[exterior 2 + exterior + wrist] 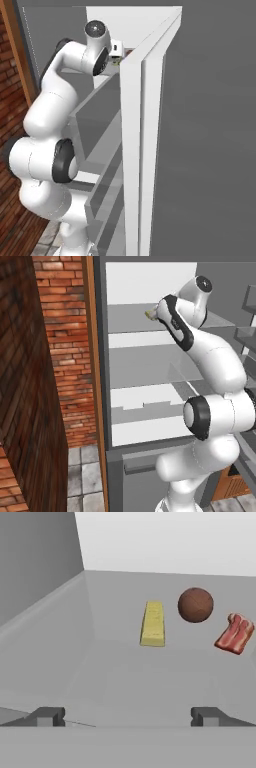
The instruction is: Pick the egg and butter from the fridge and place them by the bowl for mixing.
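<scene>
In your left base view, the white arm reaches into the tall grey fridge [150, 356] at its upper shelf. In your hand view, the hand [128, 716] is spread apart and empty; the thin yellow butter stick [153, 624] lies at twelve o'clock, long axis pointing away, the reddish-brown round egg [195, 605] at one o'clock.

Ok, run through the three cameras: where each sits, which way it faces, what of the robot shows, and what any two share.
Left base view: behind the arm to its left, facing the open fridge; the arm rises at lower right.
Right base view: behind to its right, looking past the fridge door's edge; the arm rises at lower left.
Hand view: on the hand, looking along the open end effector at the butter, the egg and a bacon piece on a shelf.
Shared: both base views show the arm reaching the upper shelf.
</scene>
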Robot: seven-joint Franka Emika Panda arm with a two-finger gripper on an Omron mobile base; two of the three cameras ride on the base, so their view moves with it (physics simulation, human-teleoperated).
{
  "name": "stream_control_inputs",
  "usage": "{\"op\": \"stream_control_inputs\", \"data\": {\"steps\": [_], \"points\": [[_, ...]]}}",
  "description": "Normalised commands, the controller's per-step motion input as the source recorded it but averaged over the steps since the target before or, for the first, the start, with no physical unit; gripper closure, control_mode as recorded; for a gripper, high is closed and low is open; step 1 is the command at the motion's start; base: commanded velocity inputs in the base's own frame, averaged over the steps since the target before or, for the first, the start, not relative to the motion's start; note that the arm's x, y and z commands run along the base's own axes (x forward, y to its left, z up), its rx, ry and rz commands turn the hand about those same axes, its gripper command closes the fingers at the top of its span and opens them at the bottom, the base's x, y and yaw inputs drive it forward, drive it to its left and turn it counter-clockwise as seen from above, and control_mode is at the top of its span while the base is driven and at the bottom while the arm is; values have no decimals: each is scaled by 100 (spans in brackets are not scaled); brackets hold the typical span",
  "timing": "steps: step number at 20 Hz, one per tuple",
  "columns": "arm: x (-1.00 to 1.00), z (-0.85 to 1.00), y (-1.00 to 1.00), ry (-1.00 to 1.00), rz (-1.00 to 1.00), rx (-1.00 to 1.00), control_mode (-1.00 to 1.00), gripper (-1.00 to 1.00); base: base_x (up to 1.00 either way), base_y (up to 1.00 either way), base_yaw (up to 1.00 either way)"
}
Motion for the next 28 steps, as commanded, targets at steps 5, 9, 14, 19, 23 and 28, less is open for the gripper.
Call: {"op": "stream_control_inputs", "data": {"steps": [5, 9, 14, 19, 23, 28], "points": [[37, -34, 0, 0, 0, -1, -100, -100, 0, 0, 0], [38, -31, 2, -4, 0, 0, -100, -100, 0, 0, 0], [44, -15, 1, 0, 0, 0, -100, -100, 0, 0, 0], [47, -1, 2, 0, 0, 0, -100, -100, 0, 0, 0], [41, 1, 0, 0, 0, 0, -100, -100, 0, 0, 0], [39, 0, 0, 0, 0, 0, -100, -100, 0, 0, 0]]}}
